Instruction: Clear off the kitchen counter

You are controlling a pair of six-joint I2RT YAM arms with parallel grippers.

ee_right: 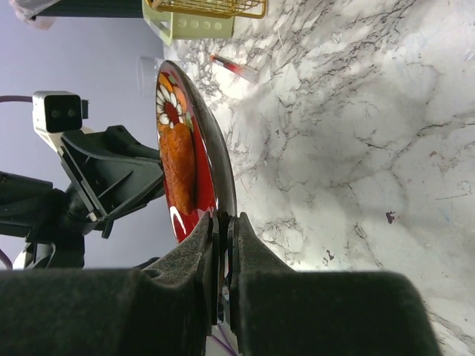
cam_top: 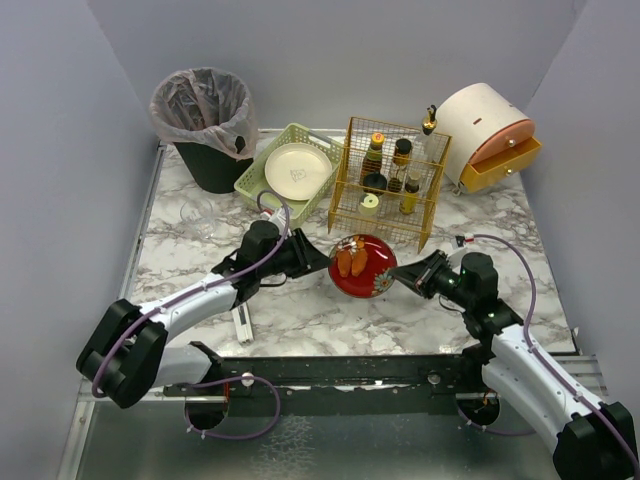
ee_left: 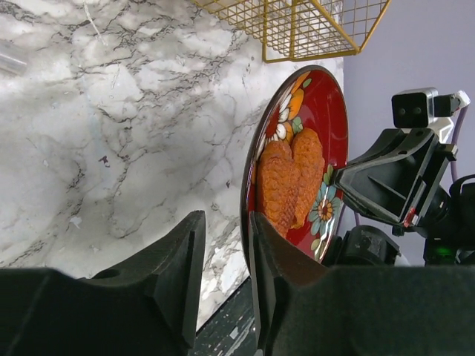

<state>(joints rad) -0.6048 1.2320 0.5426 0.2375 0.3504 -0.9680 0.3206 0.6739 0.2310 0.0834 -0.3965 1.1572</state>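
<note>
A red plate [cam_top: 362,266] with a flower pattern and orange fried food sits above the middle of the marble kitchen counter [cam_top: 330,320]. My right gripper [cam_top: 397,279] is shut on the plate's right rim; the right wrist view shows the rim pinched between the closed jaws [ee_right: 223,219]. My left gripper [cam_top: 324,262] is open at the plate's left rim. In the left wrist view [ee_left: 228,219] the rim of the plate [ee_left: 326,126] stands in the gap, close to the right finger [ee_left: 271,252]. The plate [ee_right: 168,104] looks tilted on edge in both wrist views.
A black bin with a plastic liner [cam_top: 205,125] stands back left. A pale green tray [cam_top: 262,160] holds a white plate. A yellow wire rack [cam_top: 390,180] holds bottles. A round white box with drawers [cam_top: 490,135] is back right. A clear glass [cam_top: 200,215] and a small white tube [cam_top: 243,322] lie left.
</note>
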